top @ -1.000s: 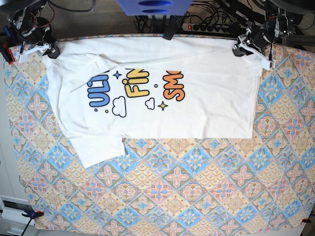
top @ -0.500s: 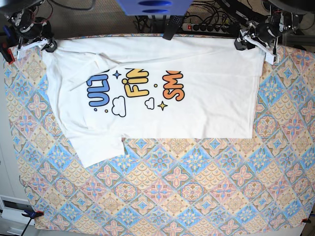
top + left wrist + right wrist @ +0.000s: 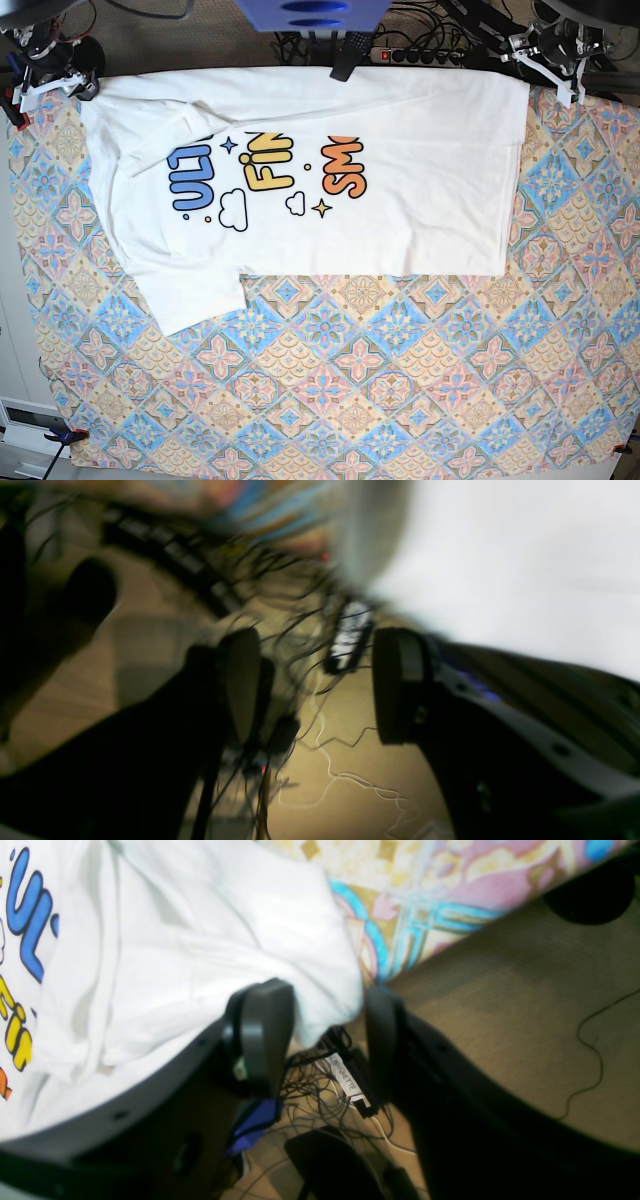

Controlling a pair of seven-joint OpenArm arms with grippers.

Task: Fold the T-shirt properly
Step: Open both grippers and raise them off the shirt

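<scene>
The T-shirt lay spread print-up across the far half of the desk, one sleeve jutting toward the near side. It looked light, limp and prone to wrinkle, so it would likely sag from any single hold; corners, hem and shoulder seams seemed the best pinch points. The left gripper hung released past the far edge, holding nothing. The right gripper stood parted at the cloth's corner, not clamping it.

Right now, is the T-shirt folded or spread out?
Mostly spread: the T-shirt lies flat, print up, with only its top edge turned over near the lettering.
</scene>
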